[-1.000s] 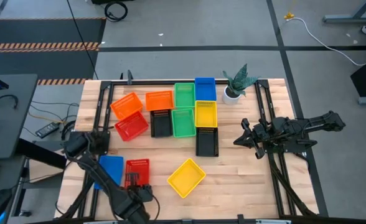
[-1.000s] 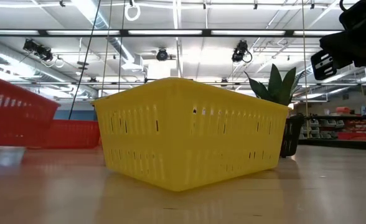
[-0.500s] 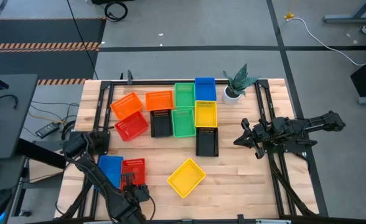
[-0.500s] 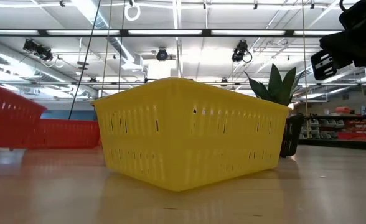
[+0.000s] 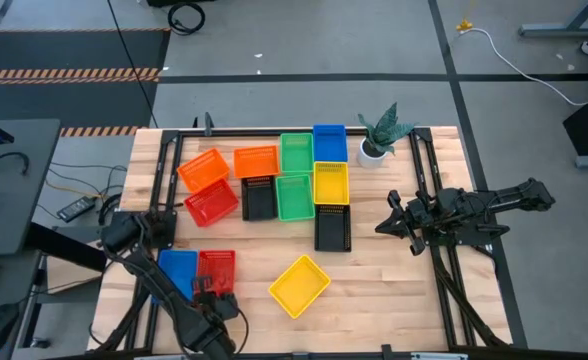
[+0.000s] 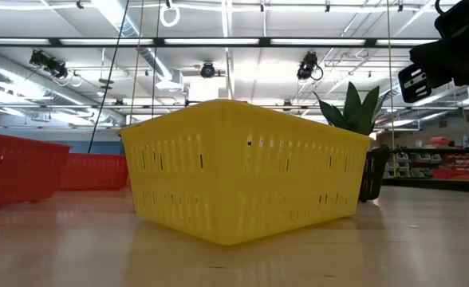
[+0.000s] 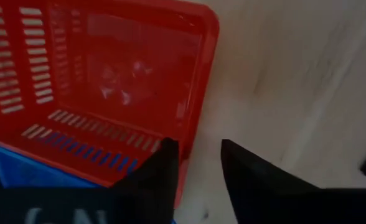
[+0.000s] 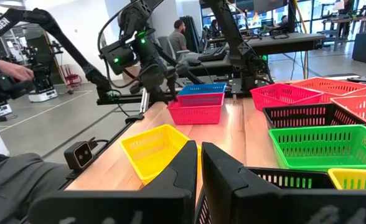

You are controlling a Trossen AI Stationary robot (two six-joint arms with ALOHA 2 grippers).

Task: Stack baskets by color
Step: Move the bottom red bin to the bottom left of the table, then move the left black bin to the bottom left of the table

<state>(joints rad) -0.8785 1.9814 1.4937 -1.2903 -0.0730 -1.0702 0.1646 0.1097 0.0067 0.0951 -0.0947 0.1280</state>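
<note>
A red basket (image 5: 217,268) sits flat on the table near the front left, right beside a blue basket (image 5: 179,268). It also shows in the low view (image 6: 15,169) and fills about the left half of the left wrist view (image 7: 102,81). My left gripper (image 5: 210,296) points down at this basket's near end, open, its fingers either side of a corner of the wall. My right gripper (image 5: 384,225) hangs shut above the table's right side, away from the baskets. A lone yellow basket (image 5: 299,285) rests on the table near the front centre. My left gripper stands open at the red basket's near wall, close to a corner (image 7: 186,158), coming from above. One finger (image 7: 161,165) overlaps the wall's rim in the wrist view. I cannot tell whether it touches the wall. The basket rests level on the table.
At the back sit two orange baskets (image 5: 204,168) (image 5: 256,160), a red one (image 5: 211,203), two black (image 5: 259,197) (image 5: 332,227), two green (image 5: 295,152) (image 5: 294,196), a blue (image 5: 329,141) and a yellow (image 5: 330,182). A potted plant (image 5: 379,135) stands at the back right. Bare wood lies front right.
My left gripper has opened and rolled a little about its own axis while staying in place. The red basket, tilted and raised a second ago, has come down and now lies level on the table beside the blue basket.
</note>
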